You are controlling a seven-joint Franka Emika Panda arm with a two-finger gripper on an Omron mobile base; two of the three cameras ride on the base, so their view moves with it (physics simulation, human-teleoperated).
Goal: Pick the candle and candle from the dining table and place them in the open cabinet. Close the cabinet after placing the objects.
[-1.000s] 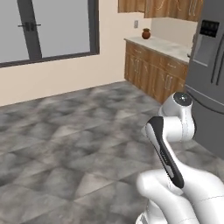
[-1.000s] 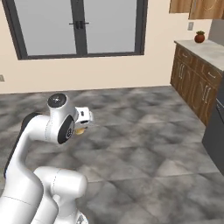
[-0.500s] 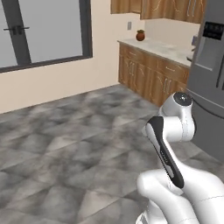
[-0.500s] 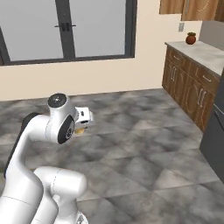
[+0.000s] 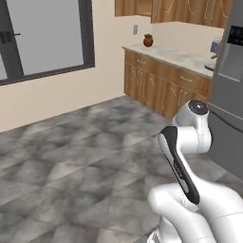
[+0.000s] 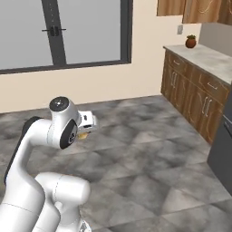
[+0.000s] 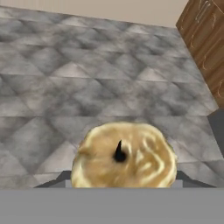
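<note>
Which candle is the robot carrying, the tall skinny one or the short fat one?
The short fat golden candle, held in the gripper. You look down on its round top with a black wick; no tall stick or dish.

golden-tan candle [image 7: 124, 155], grey marbled floor [image 7: 87, 87]

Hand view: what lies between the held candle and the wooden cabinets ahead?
Bare grey stone floor between the candle and the wooden cabinets.
</note>
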